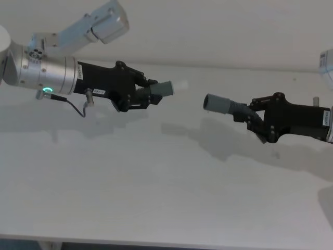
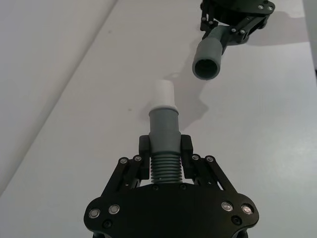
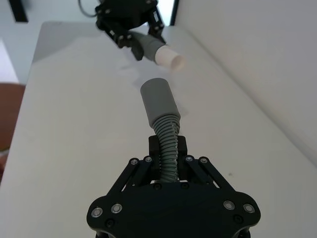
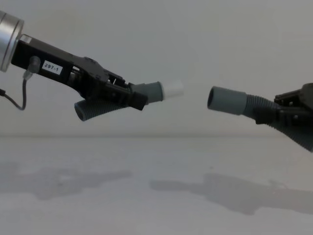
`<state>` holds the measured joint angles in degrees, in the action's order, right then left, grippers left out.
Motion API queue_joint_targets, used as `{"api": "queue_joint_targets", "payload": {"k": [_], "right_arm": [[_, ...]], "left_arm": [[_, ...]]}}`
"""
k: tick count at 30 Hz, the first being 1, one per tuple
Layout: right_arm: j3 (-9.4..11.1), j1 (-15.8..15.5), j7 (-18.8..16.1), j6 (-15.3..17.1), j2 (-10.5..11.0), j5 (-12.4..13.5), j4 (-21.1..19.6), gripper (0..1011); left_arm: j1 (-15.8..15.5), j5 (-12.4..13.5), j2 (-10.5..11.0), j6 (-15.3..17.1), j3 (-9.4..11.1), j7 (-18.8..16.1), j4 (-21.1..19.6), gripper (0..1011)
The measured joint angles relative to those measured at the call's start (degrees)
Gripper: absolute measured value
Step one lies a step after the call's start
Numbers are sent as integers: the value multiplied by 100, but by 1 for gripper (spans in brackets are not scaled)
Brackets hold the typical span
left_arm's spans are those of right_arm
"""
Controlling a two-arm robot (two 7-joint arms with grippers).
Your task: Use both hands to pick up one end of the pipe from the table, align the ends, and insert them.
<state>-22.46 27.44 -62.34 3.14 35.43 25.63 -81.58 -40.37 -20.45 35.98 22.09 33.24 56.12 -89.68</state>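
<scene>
Currently, in the head view, I see the left gripper point(image 1: 151, 95) above the left part of the table point(image 1: 156, 198), clamped on the ribbed section of the left pipe piece point(image 1: 165, 89). Its white stub point(image 1: 180, 85) points across the table toward the right side. The right gripper point(image 1: 252, 119) is above the right part of the table, clamped on the ribbed section of the right pipe piece point(image 1: 240, 109). Its hollow cuff point(image 1: 218, 103) points toward the left side.

In the left wrist view, the left fingers point(image 2: 186, 148) pinch the ribs just behind the grey cuff. The white stub projects forward over the table. Farther off over the table, the hollow cuff shows its open round mouth, apart from the stub and not in line with it.

In the right wrist view, the right fingers point(image 3: 154, 148) grip the ribbed hose, and the hollow cuff extends forward over the table. The white stub is beyond it, not touching.

In the chest view, both pieces are well above the table. The stub and the mouth face each other with a clear gap between them, the mouth slightly nearer the table. The ribbed tail point(image 4: 95, 108) of the left piece hangs below the left gripper. Shadows point(image 4: 234, 188) lie on the table beneath.
</scene>
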Motion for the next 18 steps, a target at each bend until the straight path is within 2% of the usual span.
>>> {"api": "queue_joint_targets", "payload": {"k": [7, 18], "right_arm": [[-185, 149, -106, 199, 191, -215, -224, 179], [-329, 215, 108, 592, 330, -415, -616, 179]], "left_arm": [[-143, 4, 19, -40, 154, 225, 41, 348], [-342, 50, 86, -107, 415, 591, 75, 348]]}}
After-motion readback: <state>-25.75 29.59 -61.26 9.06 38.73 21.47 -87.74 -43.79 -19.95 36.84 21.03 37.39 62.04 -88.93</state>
